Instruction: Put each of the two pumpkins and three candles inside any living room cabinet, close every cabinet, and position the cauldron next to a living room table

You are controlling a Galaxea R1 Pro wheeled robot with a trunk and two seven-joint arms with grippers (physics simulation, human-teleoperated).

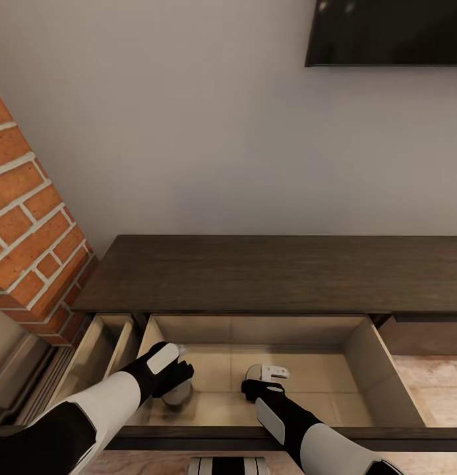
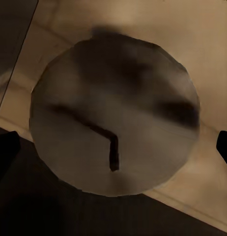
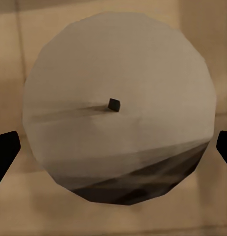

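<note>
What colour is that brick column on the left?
Red-orange brick column with pale mortar lines; clearest in the head view.

Hidden or cut off, as we log it:
- Candle (image 1: 177, 394) in the open drawer (image 1: 380, 363) of the cabinet (image 1: 274, 274): mostly covered by our left gripper (image 1: 172, 376).
- Second candle (image 1: 264, 375): partly behind our right gripper (image 1: 258, 389).
- TV (image 1: 386, 33) above the cabinet: cropped by the frame's top and side edges.
- Fingertips (image 3: 5, 152): cut at the frame edges.
</note>
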